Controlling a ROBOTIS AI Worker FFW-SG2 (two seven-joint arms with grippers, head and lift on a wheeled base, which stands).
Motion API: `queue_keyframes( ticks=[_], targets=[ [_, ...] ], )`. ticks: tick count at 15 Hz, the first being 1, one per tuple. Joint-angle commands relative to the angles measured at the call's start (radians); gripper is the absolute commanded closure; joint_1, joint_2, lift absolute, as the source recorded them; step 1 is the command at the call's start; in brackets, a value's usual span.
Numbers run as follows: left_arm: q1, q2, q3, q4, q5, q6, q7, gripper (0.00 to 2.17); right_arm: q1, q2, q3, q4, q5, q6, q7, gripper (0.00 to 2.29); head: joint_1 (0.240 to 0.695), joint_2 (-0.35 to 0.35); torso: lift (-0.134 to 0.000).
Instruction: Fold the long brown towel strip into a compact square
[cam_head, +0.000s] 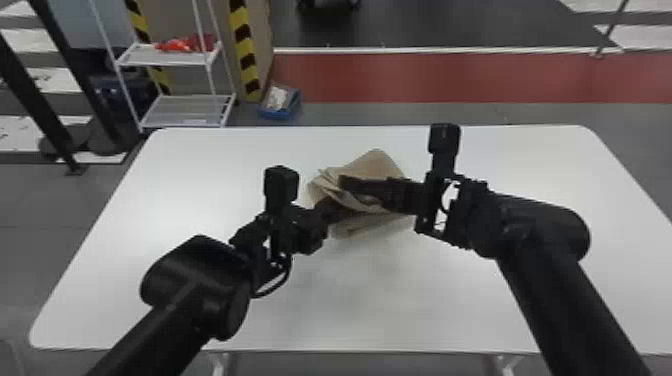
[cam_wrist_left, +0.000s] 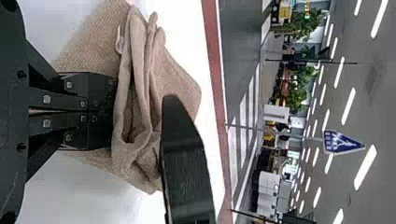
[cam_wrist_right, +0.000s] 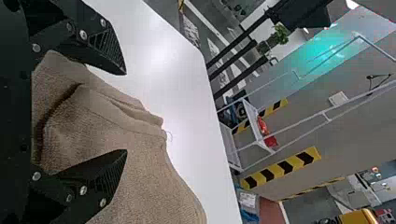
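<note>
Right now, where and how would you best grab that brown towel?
I'd take the towel by its raised, bunched folds, coming from the robot's right. They seem easiest to pinch: they stick up above the flatter layers, and the right gripper is open around the cloth, while the left gripper comes in from the other side.

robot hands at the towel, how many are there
2. The left hand is shut at the folds of the brown towel; the right hand is open, with part of the towel between its fingers. Both are over the white table.
</note>
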Motion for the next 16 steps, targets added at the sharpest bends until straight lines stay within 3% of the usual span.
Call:
queue_keyframes(
  ticks=[1, 5, 7, 10, 11, 12, 13, 14, 16],
  targets=[
    [0.054, 0.056, 0.063, -0.155, -0.004, 0.099, 0.019, 1.56, 0.036, 0.001, -0.042, -0.080, 0.001, 0.081, 0.000, 0.07, 0.695, 0.038, -0.120],
    [0.162, 0.154, 0.202, -0.397, -0.037, 0.243, 0.042, 1.49, 0.108, -0.006, -0.091, -0.201, -0.001, 0.179, 0.000, 0.07, 0.695, 0.066, -0.120],
    [0.217, 0.176, 0.287, -0.459, -0.036, 0.246, 0.042, 1.49, 0.157, -0.025, -0.111, -0.253, -0.005, 0.198, -0.002, 0.07, 0.695, 0.097, -0.120],
    [0.235, 0.176, 0.317, -0.448, -0.033, 0.216, 0.063, 1.49, 0.252, -0.060, -0.132, -0.373, -0.019, 0.201, -0.002, 0.11, 0.695, 0.119, -0.120],
    [0.240, 0.171, 0.331, -0.436, -0.027, 0.203, 0.063, 1.49, 0.283, -0.074, -0.137, -0.415, -0.018, 0.201, -0.006, 0.27, 0.695, 0.124, -0.120],
    [0.232, 0.162, 0.341, -0.403, 0.015, 0.206, 0.051, 1.49, 0.312, -0.092, -0.144, -0.451, -0.016, 0.201, -0.006, 0.70, 0.695, 0.124, -0.120],
    [0.215, 0.162, 0.339, -0.374, 0.062, 0.210, 0.051, 1.49, 0.333, -0.110, -0.148, -0.481, -0.015, 0.210, -0.014, 1.73, 0.695, 0.121, -0.120],
    [0.212, 0.154, 0.337, -0.361, 0.068, 0.210, 0.051, 1.49, 0.349, -0.120, -0.149, -0.496, -0.002, 0.216, -0.043, 2.18, 0.695, 0.117, -0.120],
    [0.211, 0.136, 0.324, -0.342, 0.049, 0.197, 0.051, 1.46, 0.327, -0.120, -0.149, -0.482, 0.034, 0.201, -0.052, 2.19, 0.695, 0.102, -0.120]
  ],
)
